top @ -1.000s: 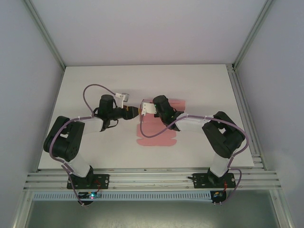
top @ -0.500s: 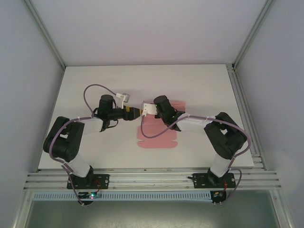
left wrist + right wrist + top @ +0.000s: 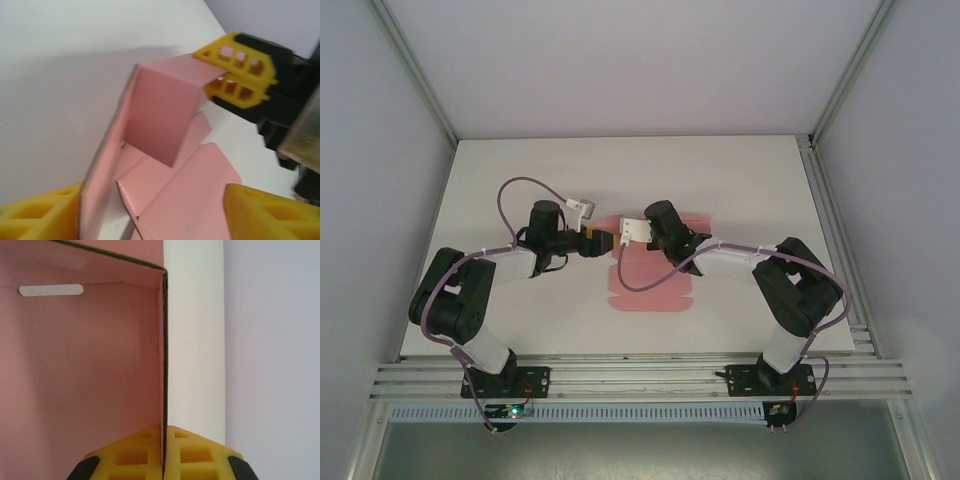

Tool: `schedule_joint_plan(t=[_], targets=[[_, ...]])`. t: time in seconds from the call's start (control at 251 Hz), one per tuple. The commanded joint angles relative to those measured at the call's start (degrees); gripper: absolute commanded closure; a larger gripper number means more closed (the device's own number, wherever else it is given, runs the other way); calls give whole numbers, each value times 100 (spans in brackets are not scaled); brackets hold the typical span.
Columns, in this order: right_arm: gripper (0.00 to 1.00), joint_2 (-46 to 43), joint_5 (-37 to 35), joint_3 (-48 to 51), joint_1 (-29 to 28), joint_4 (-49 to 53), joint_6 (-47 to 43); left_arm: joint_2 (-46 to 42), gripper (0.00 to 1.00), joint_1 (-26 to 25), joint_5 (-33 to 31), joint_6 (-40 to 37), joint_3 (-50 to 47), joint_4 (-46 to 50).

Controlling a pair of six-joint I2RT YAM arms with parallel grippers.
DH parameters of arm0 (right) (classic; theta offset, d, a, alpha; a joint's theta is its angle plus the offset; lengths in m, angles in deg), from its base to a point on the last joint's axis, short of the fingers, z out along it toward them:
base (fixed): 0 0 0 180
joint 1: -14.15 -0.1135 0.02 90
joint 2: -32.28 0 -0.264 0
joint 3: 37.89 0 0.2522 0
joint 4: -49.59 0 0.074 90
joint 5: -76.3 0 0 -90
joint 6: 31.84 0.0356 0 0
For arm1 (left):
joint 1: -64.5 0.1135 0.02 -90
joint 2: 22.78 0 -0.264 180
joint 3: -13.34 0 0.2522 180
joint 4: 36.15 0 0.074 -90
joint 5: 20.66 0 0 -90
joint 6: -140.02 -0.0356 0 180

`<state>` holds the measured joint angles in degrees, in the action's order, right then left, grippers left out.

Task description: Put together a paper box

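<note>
The paper box [image 3: 651,283] is a pale-pink die-cut sheet lying partly flat on the white table between the arms, with some panels folded upright [image 3: 159,117]. My right gripper [image 3: 163,434] is shut on the thin edge of an upright panel beside one with a slot [image 3: 50,290] in it. Its yellow fingers [image 3: 235,75] show in the left wrist view, pinching that panel's top. My left gripper [image 3: 155,212] is open, its fingers wide apart on either side of the card's flaps. A raised wall [image 3: 100,170] leans beside its left finger. From above, both grippers [image 3: 604,240] [image 3: 623,234] meet at the sheet's left end.
The white table [image 3: 520,180] is ringed by an aluminium frame, with a rail [image 3: 640,375] along the near edge. Pale walls close in the left, right and back. Purple cables [image 3: 515,188] loop over both arms.
My left gripper has hardly moved, at the card's raised left end. A pink flap edge now shows between the two wrists. The right wrist has shifted slightly.
</note>
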<state>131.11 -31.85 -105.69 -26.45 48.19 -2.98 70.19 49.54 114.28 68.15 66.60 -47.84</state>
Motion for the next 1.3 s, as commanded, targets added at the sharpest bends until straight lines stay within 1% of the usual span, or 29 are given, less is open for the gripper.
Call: schedule_joint_plan(t=[0.0, 0.036, 0.08, 0.1, 0.136, 0.184, 0.247, 0.415, 0.543, 0.575, 0.642, 0.738, 0.79, 0.878, 0.934, 0.998, 1.065, 1.133, 1.157, 1.197, 1.293], targets=[[100, -160, 134, 8, 8, 100, 222, -13, 43, -59, -508, -103, 323, 352], [100, -141, 104, -1, 4, 105, 217, -20, 49, -74, -630, -110, 387, 464], [100, -130, 70, -8, -7, 102, 205, -54, 60, -105, -837, -113, 441, 591], [100, -127, 53, -10, -9, 109, 202, -67, 64, -132, -953, -116, 449, 638], [100, -120, 27, -20, -18, 103, 201, -106, 66, -193, -1152, -177, 462, 717], [100, -128, 38, -27, -23, 109, 210, -130, 72, -299, -1432, -236, 478, 803], [100, -138, 36, -58, -36, 119, 235, -130, 76, -425, -1701, -322, 536, 996], [100, -136, -42, -148, -42, 144, 314, -16, 76, -791, -2309, -649, 823, 1646], [100, -112, -81, -186, -43, 179, 351, -5, 78, -1015, -2880, -704, 940, 1968], [100, -98, -140, -190, -44, 194, 358, -31, 81, -1072, -3095, -705, 974, 2080], [100, -79, -195, -181, -43, 236, 331, -97, 81, -1160, -3373, -697, 1037, 2273], [100, -44, -300, -168, -36, 265, 270, -228, 80, -1230, -3452, -644, 975, 2280], [100, -18, -376, -168, -36, 268, 248, -286, 78, -1256, -3570, -606, 963, 2287], [100, -20, -352, -159, -27, 277, 285, -309, 78, -1267, -3771, -515, 990, 2286], [100, -26, -282, -151, -35, 284, 305, -274, 81, -1273, -3838, -490, 1030, 2291], [100, -24, -287, -159, -36, 277, 355, -239, 88, -1304, -3956, -420, 1106, 2339], [100, -32, -279, -159, -33, 260, 397, -172, 95, -1339, -3894, -368, 1176, 2310], [100, -28, -329, -175, -40, 260, 449, -101, 99, -1421, -3984, -287, 1282, 2385], [100, -25, -356, -186, -44, 268, 479, -80, 99, -1473, -4105, -279, 1373, 2478], [100, -19, -428, -211, -69, 284, 498, -50, 100, -1580, -4482, -240, 1496, 2645], [100, -13, -547, -212, -114, 310, 519, 92, 100, -1958, -5784, -218, 1885, 3186]])
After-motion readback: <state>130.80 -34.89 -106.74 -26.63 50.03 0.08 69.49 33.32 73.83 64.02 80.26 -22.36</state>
